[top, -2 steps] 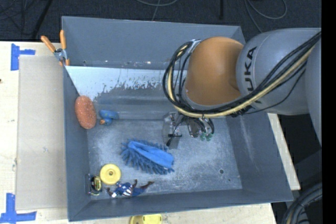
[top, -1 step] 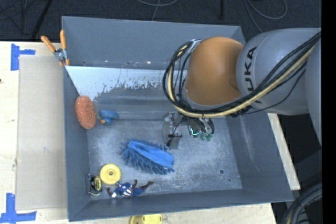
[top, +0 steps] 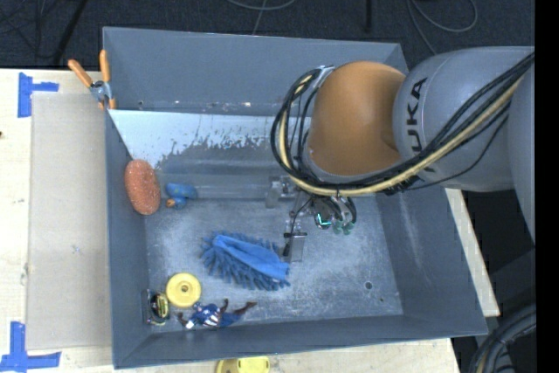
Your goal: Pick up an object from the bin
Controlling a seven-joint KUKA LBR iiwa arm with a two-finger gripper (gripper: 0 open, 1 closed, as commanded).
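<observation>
Orange-capped wrist (top: 354, 120), ringed with black and yellow cables, rides highest over the right half of the bin (top: 384, 275). Beneath it the claw (top: 293, 249) hangs near the middle of the floor; whether it is apart or together I cannot tell.

Just to the claw's left, toward the front edge, lies a blue brush (top: 244, 261). It looks soft and feathery, with bristles fanning off a spine. Its long axis slants from the left down toward the front-right, and its right end sits just beside the claw, perhaps touching. Any grasp would likely have to close across that spine, not along it.

Well apart from the claw:
- a rough, brownish-orange oval sponge (top: 142, 186) rests against the left wall;
- a small blue piece (top: 181, 192) lies just beside the sponge;
- a smooth yellow disc (top: 183, 289) sits in the front-left corner;
- a blue-and-dark trinket (top: 210, 316) lies along the front edge.
</observation>
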